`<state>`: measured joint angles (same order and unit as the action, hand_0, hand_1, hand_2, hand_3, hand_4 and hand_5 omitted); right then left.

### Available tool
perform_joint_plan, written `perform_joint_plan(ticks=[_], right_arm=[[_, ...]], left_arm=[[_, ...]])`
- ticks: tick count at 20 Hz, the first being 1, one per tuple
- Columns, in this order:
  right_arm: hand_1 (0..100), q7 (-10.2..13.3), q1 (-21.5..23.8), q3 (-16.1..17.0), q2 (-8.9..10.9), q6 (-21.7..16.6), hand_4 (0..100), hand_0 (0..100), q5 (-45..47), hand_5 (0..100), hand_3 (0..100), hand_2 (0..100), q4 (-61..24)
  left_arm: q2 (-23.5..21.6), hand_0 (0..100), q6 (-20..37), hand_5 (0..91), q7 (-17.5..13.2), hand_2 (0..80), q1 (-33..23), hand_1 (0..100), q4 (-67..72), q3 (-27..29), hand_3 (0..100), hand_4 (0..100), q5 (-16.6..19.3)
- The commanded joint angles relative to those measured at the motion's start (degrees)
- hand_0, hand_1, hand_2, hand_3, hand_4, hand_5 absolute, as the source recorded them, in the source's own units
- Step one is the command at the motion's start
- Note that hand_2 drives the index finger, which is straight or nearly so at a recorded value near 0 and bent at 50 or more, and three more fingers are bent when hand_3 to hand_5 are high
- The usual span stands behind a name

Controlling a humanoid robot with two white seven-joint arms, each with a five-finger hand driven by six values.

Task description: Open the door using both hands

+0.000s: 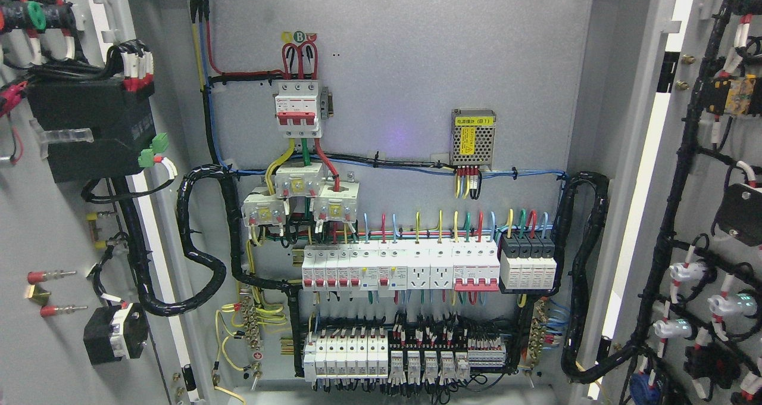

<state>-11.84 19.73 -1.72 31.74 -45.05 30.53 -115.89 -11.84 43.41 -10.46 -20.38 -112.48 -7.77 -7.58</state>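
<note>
Both doors of a grey electrical cabinet stand swung wide. The left door (41,244) shows its inner face at the picture's left, carrying a black box and wiring. The right door (696,173) shows its inner face at the right, with black cable looms and lamp backs. Between them lies the cabinet's back panel (405,65) with a red-and-white main breaker (296,107), rows of white breakers (399,267) and terminal blocks (405,360). Neither robot hand nor arm appears anywhere in the head view.
A small mesh-covered power supply (473,137) sits on the back panel at the right. Thick black cable bundles (196,244) loop from each door into the cabinet. Red-tipped studs (50,276) stick out of the left door.
</note>
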Motion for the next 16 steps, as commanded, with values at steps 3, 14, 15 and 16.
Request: perform_joint_plan(ticks=[3, 14, 15, 16], right_arm=[[0, 0.15, 0.04, 5.59, 1.31, -4.34, 0, 11, 2.61, 0, 0, 0, -1.0], [0, 0.06, 0.22, 5.68, 3.59, -4.26, 0, 11, 7.53, 0, 0, 0, 1.9], [0, 0.06, 0.31, 5.59, 3.85, -4.26, 0, 11, 8.05, 0, 0, 0, 2.25], [0, 0.06, 0.39, 5.59, 4.12, -4.26, 0, 11, 8.67, 0, 0, 0, 2.34]], left_arm=[[-1.16, 0, 4.23, 0.0, 0.8, 0.0, 2.27, 0, -3.18, 6.36, 0, 3, -3.14], [-5.56, 0, 10.38, 0.0, 0.71, 0.0, 1.74, 0, -3.18, 9.27, 0, 3, -9.82], [-5.65, 0, 10.56, 0.0, 0.62, 0.0, 1.74, 0, -3.1, 9.53, 0, 3, -10.35], [-6.0, 0, 10.99, 0.0, 0.62, 0.0, 1.57, 0, -3.1, 10.14, 0, 3, -10.79]])
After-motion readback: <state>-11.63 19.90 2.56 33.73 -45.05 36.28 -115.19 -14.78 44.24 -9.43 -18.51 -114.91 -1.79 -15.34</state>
